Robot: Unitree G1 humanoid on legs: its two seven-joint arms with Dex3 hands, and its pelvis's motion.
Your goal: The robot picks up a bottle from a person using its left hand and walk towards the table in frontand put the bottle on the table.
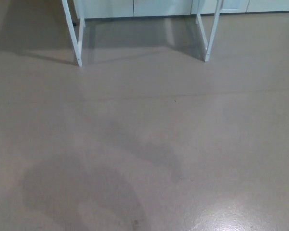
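Observation:
No bottle, person or robot hand shows in the head view. Only the lower part of a table shows at the top: its white left legs (75, 36) and white right legs (209, 33) stand on the grey floor (144, 144). The tabletop is cut off by the picture's upper edge.
White cabinet fronts (159, 7) run along the wall behind the table legs. A dark shadow (82, 192) lies on the floor at the lower left, and a bright glare patch (250, 216) shows at the lower right.

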